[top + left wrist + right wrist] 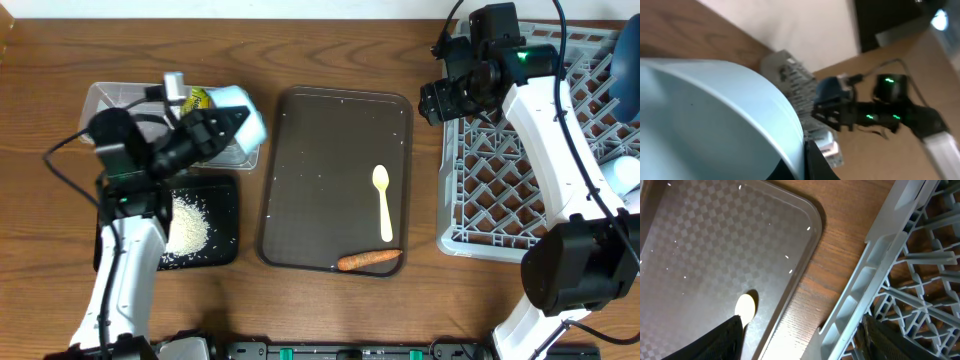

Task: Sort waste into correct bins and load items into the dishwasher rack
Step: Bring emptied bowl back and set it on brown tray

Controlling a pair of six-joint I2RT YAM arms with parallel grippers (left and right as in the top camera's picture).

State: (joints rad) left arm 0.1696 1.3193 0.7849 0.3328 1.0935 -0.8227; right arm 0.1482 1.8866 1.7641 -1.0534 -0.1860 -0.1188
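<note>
Light-blue bowl (248, 108) in left tool (236, 124)

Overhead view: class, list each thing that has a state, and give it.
Left gripper: shut on light-blue bowl, held over clear tub.
Right gripper: open, empty.
Black tray: holds rice.
Serving tray: holds spoon and carrot, lying flat.
Rack: partly loaded, dark blue bowl inside.

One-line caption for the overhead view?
Left gripper holds a light-blue bowl over the clear tub; spoon and carrot lie on the brown tray.
</note>
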